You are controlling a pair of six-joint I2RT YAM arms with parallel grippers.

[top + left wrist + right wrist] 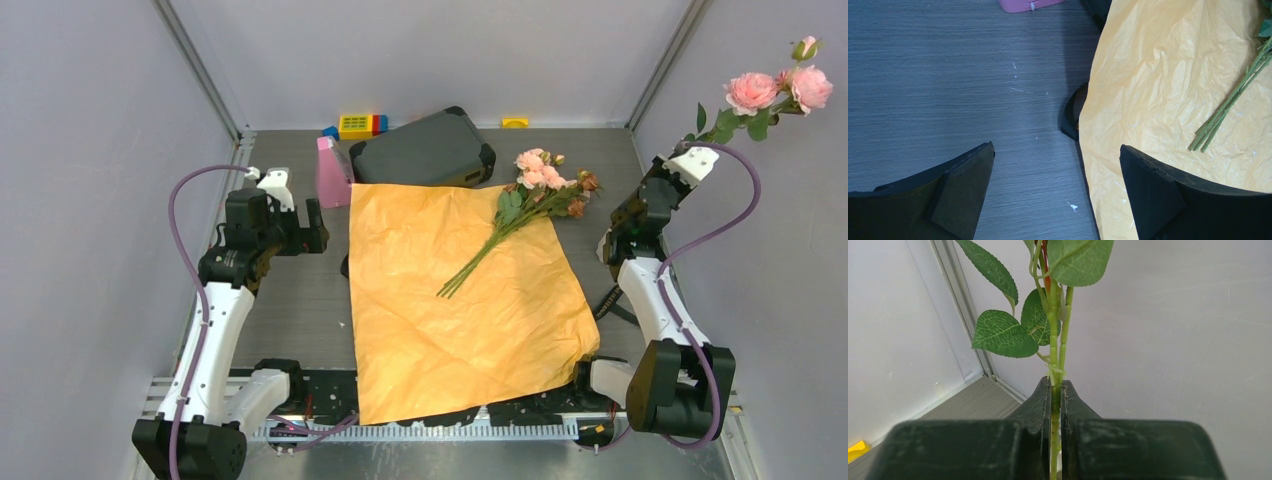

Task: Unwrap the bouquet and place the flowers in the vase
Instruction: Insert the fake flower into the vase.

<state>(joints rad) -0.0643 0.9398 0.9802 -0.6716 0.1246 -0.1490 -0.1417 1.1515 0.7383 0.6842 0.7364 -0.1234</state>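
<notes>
The bouquet is undone: its orange paper point(450, 320) point(1158, 75) lies spread flat on the table. A bunch of the flowers point(545, 182) rests on the paper's far right part, thin stems point(478, 258) point(1228, 105) pointing toward the near left. My right gripper point(702, 140) point(1055, 387) is raised at the right wall, shut on a green stem point(1054, 355) that carries pink roses point(778, 90) high above it. My left gripper point(313, 225) point(1055, 150) stands open over bare table beside the paper's left edge, holding nothing. The vase is out of view.
A dark grey case point(425, 148) sits behind the paper. A pink wedge-shaped object point(331, 175) point(1028, 4) stands at its left. Coloured bricks point(360, 124) and a yellow piece point(514, 122) line the back wall. A black curved thing point(1070, 112) peeks from under the paper's left edge.
</notes>
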